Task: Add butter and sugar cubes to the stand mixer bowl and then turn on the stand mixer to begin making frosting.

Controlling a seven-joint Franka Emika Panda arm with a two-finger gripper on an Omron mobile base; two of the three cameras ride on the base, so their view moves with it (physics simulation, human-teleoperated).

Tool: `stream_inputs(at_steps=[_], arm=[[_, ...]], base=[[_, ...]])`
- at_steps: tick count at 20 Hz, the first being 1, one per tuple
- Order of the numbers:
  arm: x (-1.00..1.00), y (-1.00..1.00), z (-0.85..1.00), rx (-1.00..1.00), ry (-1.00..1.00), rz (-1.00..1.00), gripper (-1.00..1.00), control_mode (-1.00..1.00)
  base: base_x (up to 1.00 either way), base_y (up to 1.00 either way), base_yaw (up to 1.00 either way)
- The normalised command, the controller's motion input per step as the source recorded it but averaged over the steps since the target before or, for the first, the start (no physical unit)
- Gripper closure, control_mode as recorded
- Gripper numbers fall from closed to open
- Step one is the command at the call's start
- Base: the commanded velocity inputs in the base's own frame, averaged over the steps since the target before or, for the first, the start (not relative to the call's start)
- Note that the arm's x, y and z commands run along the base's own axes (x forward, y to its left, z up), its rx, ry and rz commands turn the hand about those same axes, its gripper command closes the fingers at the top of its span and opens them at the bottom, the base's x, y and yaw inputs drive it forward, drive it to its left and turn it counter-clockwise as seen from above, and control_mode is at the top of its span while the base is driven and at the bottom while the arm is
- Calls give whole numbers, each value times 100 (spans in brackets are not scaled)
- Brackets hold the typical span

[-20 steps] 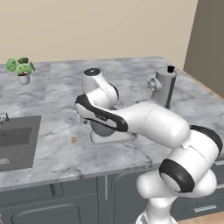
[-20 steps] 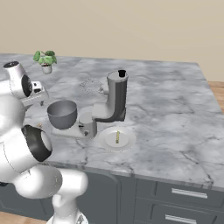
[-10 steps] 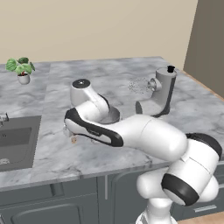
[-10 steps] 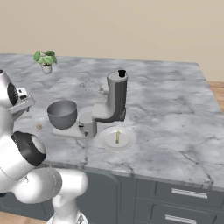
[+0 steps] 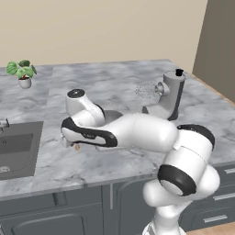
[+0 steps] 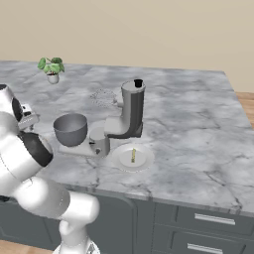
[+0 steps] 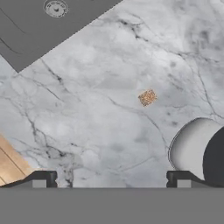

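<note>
A tan sugar cube [image 7: 147,97] lies on the marble counter; in the hand view it sits ahead of my open gripper [image 7: 109,179], slightly to the right, apart from both fingertips [image 7: 41,177]. The left base view shows the gripper [image 5: 69,142] hanging low just left of the cube [image 5: 77,147]. The grey stand mixer bowl [image 6: 70,129] rests on the stand mixer [image 6: 130,111] base, under the raised head. The butter [image 6: 133,155] lies on a round white plate [image 6: 121,161] in front of the mixer. Nothing is between the jaws.
A dark sink [image 5: 18,149] is set into the counter left of the gripper, with its drain [image 7: 56,8] seen from the hand. A small potted plant [image 5: 21,72] stands at the back left. My arm stretches across the counter's front edge [image 5: 92,176].
The arm has swung left along the counter, away from the mixer toward the sink, and the hand now hangs over the sugar cube. The jaws stayed open.
</note>
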Motion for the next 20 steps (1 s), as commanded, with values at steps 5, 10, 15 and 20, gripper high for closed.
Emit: stream_inputs(at_steps=[5, 10, 15, 20], arm=[[47, 13, -21, -5, 10, 0, -100, -100], [27, 1, -14, -9, 8, 0, -100, -100], [16, 3, -30, -14, 8, 0, -100, -100], [2, 1, -38, -11, 1, 0, -100, -100]], base=[[0, 0, 0], [0, 0, 0], [0, 0, 0], [0, 0, 0]])
